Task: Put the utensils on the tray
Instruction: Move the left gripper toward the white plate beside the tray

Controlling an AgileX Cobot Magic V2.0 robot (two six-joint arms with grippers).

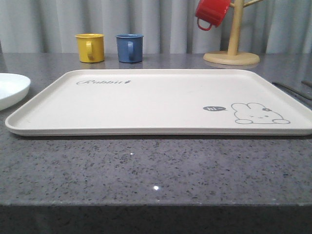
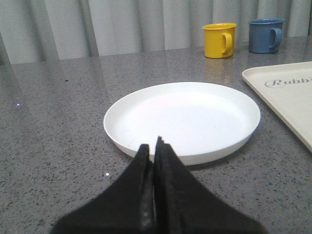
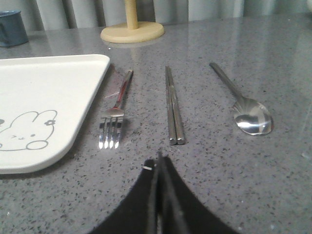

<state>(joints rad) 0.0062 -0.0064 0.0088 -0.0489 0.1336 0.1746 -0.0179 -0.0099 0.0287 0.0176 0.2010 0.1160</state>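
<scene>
The cream tray (image 1: 146, 97) with a grey rabbit drawing lies bare in the middle of the grey table; its corners show in the wrist views (image 2: 287, 92) (image 3: 44, 87). A round white plate (image 2: 183, 117) (image 1: 9, 87) lies left of the tray. My left gripper (image 2: 153, 146) is shut and holds nothing, its tips just short of the plate's near rim. Right of the tray lie a fork (image 3: 116, 109), a pair of chopsticks (image 3: 172, 105) and a spoon (image 3: 243, 105), side by side. My right gripper (image 3: 158, 160) is shut and holds nothing, a short way before the chopsticks' near ends.
A yellow mug (image 1: 90, 47) and a blue mug (image 1: 129, 47) stand behind the tray. A wooden mug tree (image 1: 233, 48) with a red mug (image 1: 210, 12) hanging on it stands at the back right. A curtain closes off the back.
</scene>
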